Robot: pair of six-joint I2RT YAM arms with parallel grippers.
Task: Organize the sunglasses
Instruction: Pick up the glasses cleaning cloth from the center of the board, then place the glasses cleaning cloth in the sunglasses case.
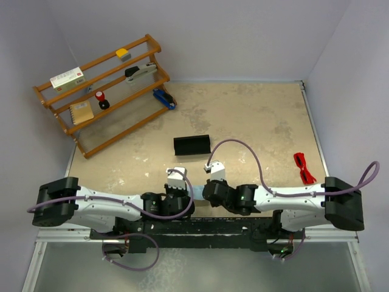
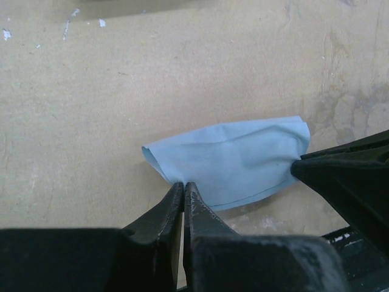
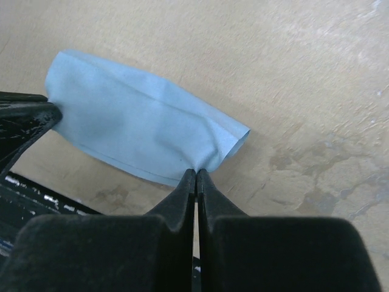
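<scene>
Sunglasses (image 1: 304, 168), red and folded, lie by the table's (image 1: 255, 121) right edge with open room around them. Left gripper (image 2: 183, 187) and right gripper (image 3: 196, 173), both fully closed, pinch opposite ends of a blue cloth (image 2: 237, 161) at near-centre. A black case (image 1: 192, 145) sits beyond, and a wooden rack (image 1: 121, 91) stands far left.

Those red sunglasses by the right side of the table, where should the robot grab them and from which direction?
Probably across the middle of the folded sunglasses, straight down from above, fingers either side of the narrow width. They lie flat and slim, slanting by the right edge of the table, on the side of the right gripper, which is shut on the blue cloth.
</scene>
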